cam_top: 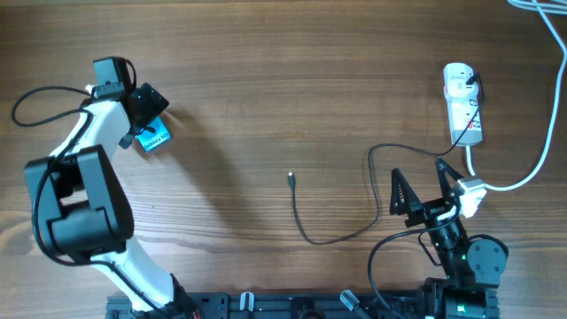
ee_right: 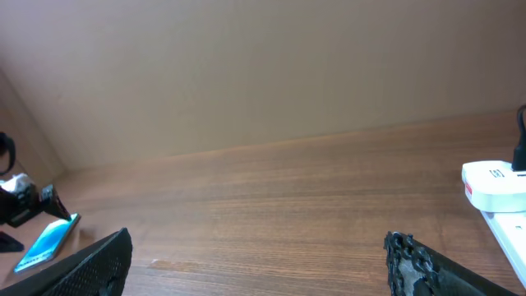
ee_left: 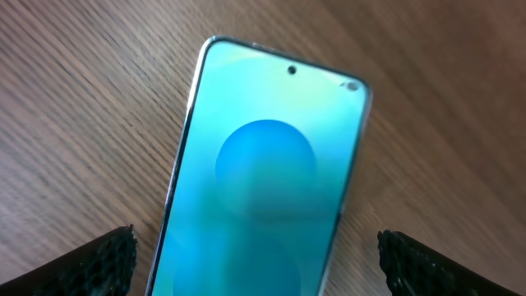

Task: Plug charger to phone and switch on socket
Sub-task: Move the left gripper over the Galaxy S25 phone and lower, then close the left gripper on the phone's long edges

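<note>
The phone (cam_top: 156,138) lies flat on the wooden table at the far left, its teal screen (ee_left: 263,173) facing up. My left gripper (cam_top: 144,118) hovers right over it, open. Its two fingers (ee_left: 99,263) stand either side of the phone's lower part with a gap on both sides. The charger, a thin black cable (cam_top: 337,232), loops across the middle, and its metal tip (cam_top: 291,178) lies loose on the table. The socket (cam_top: 462,105) is a white strip at the far right (ee_right: 497,185). My right gripper (cam_top: 423,183) is open and empty, just in front of the socket.
A thick white cord (cam_top: 540,151) runs from the top right corner down to the near end of the socket. A bare wall rises behind the table in the right wrist view, where the phone (ee_right: 49,242) shows small at the far left.
</note>
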You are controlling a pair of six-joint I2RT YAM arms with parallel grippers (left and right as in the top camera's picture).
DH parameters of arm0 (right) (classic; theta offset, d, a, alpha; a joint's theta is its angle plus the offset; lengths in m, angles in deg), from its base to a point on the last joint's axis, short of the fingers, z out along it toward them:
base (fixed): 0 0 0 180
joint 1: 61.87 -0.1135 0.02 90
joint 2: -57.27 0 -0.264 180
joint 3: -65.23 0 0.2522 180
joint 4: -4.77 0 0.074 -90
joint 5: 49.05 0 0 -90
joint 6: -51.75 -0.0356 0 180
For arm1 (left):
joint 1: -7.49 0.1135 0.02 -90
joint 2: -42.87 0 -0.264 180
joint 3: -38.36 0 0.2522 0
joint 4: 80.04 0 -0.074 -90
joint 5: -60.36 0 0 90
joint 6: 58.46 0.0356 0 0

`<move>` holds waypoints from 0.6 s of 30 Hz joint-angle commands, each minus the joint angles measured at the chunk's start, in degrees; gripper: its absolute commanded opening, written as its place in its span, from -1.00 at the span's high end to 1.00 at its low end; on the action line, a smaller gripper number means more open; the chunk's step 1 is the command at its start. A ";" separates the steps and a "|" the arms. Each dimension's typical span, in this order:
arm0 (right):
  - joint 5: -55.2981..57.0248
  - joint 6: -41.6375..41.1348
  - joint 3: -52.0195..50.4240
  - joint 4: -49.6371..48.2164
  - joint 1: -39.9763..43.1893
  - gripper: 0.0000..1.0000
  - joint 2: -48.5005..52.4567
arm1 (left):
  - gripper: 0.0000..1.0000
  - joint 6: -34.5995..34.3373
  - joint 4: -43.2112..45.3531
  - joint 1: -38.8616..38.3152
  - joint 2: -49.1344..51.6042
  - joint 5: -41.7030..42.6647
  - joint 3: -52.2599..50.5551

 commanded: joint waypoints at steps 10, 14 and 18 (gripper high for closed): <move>0.57 -0.70 -0.11 -0.13 -0.24 -1.00 -0.79 | -0.99 2.47 -0.13 0.07 4.48 -0.52 1.27; 0.57 -0.70 -0.11 -0.13 -0.24 -0.99 -0.79 | -0.97 2.95 -0.98 -0.46 5.14 -1.09 1.27; 0.57 -0.72 -0.11 -0.13 -0.24 -0.99 -0.79 | -0.97 3.61 -2.03 -1.81 5.22 -4.96 1.33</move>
